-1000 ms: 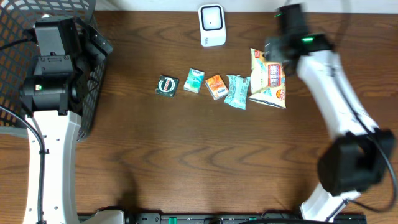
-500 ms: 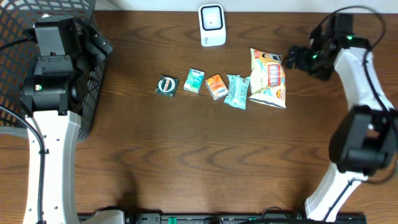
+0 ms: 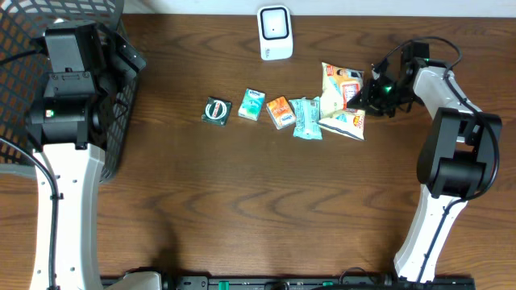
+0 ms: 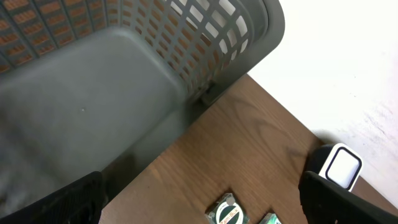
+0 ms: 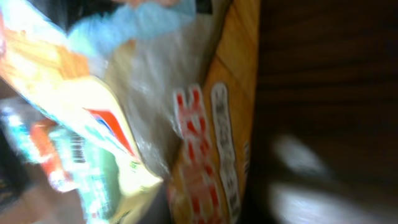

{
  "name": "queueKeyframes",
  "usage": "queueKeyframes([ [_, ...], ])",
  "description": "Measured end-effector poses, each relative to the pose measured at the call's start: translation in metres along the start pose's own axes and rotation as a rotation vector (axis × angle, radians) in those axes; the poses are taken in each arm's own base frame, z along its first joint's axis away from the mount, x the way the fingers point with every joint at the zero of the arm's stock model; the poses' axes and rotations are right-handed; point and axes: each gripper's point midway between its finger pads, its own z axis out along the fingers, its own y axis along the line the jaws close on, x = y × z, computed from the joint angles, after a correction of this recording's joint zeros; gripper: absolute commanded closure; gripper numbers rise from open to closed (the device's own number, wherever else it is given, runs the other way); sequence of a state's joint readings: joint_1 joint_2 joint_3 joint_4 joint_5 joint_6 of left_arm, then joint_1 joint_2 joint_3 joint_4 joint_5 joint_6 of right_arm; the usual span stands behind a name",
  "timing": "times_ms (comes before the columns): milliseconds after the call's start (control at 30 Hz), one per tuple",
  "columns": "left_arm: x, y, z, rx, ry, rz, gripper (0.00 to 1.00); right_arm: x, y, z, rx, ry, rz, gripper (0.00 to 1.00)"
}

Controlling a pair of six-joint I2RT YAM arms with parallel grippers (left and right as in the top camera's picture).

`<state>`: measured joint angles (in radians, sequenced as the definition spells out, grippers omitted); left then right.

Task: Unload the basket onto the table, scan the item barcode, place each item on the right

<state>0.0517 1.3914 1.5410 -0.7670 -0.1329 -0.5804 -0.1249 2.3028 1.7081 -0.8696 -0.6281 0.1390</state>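
We see one snack bag (image 3: 340,103). Our right gripper (image 3: 373,92) is pinched closed on the bag's crumpled near edge. Beyond the bag from that gripper, four small packets lie in a row: a pale blue packet (image 3: 306,118) touching the bag, then an orange packet (image 3: 280,111), a teal packet (image 3: 252,105) and a dark packet (image 3: 216,110) farthest off. One white scanner (image 3: 275,32) stands well apart from that gripper. Our left gripper (image 4: 202,205) hangs spread wide and empty, just beside one grey basket (image 4: 186,56).
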Motion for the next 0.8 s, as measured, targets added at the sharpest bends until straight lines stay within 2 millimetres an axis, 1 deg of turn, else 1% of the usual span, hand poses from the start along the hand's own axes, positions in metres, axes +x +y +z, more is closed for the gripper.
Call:
queueKeyframes([
  [233,0.000,0.000,0.000,-0.001,0.000,0.000,0.02,-0.002,0.011,0.000,-0.058,-0.005,-0.012,0.99],
  [333,0.000,0.000,0.000,0.000,0.000,0.000,0.03,-0.007,0.016,-0.005,-0.066,-0.031,-0.032,0.99],
  [400,0.000,0.000,0.000,-0.001,0.000,0.000,0.02,-0.011,0.024,-0.015,-0.068,-0.060,-0.049,0.99],
  [467,0.000,0.000,0.000,0.000,0.000,0.000,0.02,-0.015,0.034,-0.032,-0.055,-0.100,-0.074,0.99],
  [500,0.000,0.000,0.000,0.000,0.000,0.000,0.02,-0.017,0.040,-0.044,-0.038,-0.125,-0.088,0.99],
  [600,0.000,0.000,0.000,0.000,0.000,0.000,0.02,-0.015,0.050,-0.069,0.013,-0.168,-0.108,0.99],
  [667,0.000,0.000,0.000,0.000,0.000,0.000,0.02,-0.013,0.054,-0.076,0.021,-0.178,-0.115,0.99],
  [767,0.000,0.000,0.000,0.000,0.000,0.000,0.02,-0.013,0.062,-0.076,-0.014,-0.176,-0.125,0.99],
  [800,0.000,0.000,0.000,0.000,0.000,0.000,0.02,-0.016,0.068,-0.076,-0.041,-0.188,-0.136,0.99],
])
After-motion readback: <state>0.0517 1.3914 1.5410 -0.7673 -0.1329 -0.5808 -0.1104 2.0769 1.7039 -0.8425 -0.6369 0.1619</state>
